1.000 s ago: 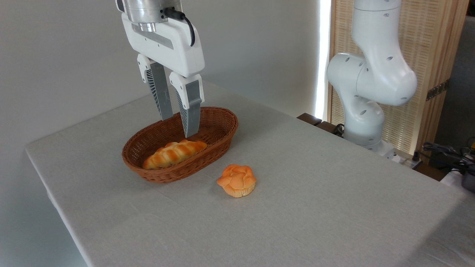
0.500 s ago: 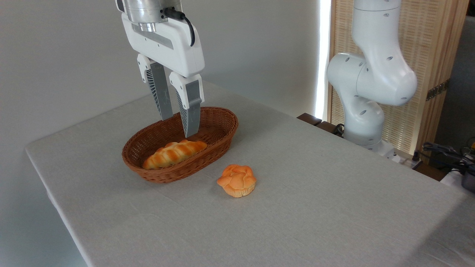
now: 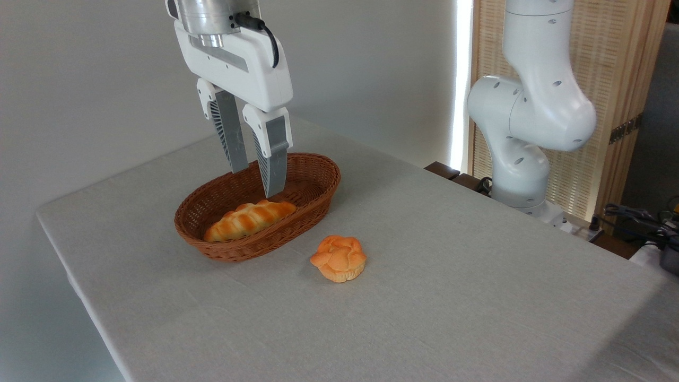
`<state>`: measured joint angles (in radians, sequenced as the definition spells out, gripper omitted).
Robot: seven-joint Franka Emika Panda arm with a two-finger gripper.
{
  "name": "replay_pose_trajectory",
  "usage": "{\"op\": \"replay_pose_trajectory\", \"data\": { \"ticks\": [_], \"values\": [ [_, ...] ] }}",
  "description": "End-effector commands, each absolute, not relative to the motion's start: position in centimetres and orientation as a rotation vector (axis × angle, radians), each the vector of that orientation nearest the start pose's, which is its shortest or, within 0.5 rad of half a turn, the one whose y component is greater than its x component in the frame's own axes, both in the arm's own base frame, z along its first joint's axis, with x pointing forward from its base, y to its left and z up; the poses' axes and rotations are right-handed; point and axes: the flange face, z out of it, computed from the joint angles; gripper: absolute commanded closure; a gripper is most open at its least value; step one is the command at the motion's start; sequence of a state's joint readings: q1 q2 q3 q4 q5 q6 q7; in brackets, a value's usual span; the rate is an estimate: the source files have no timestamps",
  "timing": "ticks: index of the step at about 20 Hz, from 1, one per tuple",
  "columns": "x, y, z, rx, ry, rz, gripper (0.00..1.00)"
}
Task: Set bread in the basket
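The gripper (image 3: 257,183) hangs above the basket (image 3: 318,185), its two grey fingers (image 3: 273,159) pointing down and spread apart with a clear gap between them — nothing is held between the pads. The tip of the nearer finger is well above the basket, in line in the picture with the right end of a long braided loaf (image 3: 248,219), which lies lengthwise inside the basket toward its near-left side; the tip does not touch the loaf.

The bread (image 3: 339,258) — a small round orange bun with a knotted top and a paler base — sits on the table (image 3: 451,276), outside the basket, just beside its near-right rim and apart from it. It is upright and untouched, well below and to the right of the fingers.

The table is covered in a light grey cloth. The white arm's base and lower joints (image 3: 530,122) stand at the far right edge of the table, in front of a slatted wooden screen (image 3: 610,69)
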<state>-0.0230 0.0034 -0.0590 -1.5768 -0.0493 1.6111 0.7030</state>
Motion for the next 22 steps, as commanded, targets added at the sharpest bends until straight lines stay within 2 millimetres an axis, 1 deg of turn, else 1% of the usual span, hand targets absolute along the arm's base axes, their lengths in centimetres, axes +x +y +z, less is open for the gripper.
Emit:
{"op": "replay_pose_trajectory", "data": {
  "ticks": [1, 4, 8, 10, 11, 14, 15, 16, 20, 21, 22],
  "values": [
    [54.4, -5.2, 61.3, -2.941, 1.24, 0.002, 0.0],
    [52.9, -5.4, 59.3, -2.941, 1.249, 0.039, 0.0],
    [51.2, -5.2, 56.9, -2.91, 1.289, 0.004, 0.0],
    [50.1, -5.1, 54.7, -2.896, 1.319, 0.021, 0.0],
    [49.8, -5.1, 54.2, -2.891, 1.329, 0.022, 0.0],
    [47.8, -4.9, 51.9, -2.872, 1.362, 0.026, 0.0],
    [47.4, -4.8, 51.5, -2.868, 1.373, 0.03, 0.0],
    [46.9, -4.7, 50.6, -2.86, 1.394, 0.046, 0.0],
    [46.4, -4.5, 48.8, -2.849, 1.415, 0.072, 0.0],
    [46.4, -4.5, 47.9, -2.847, 1.413, 0.064, 0.0],
    [46.4, -4.5, 47.5, -2.844, 1.411, 0.055, 0.0]
  ]
}}
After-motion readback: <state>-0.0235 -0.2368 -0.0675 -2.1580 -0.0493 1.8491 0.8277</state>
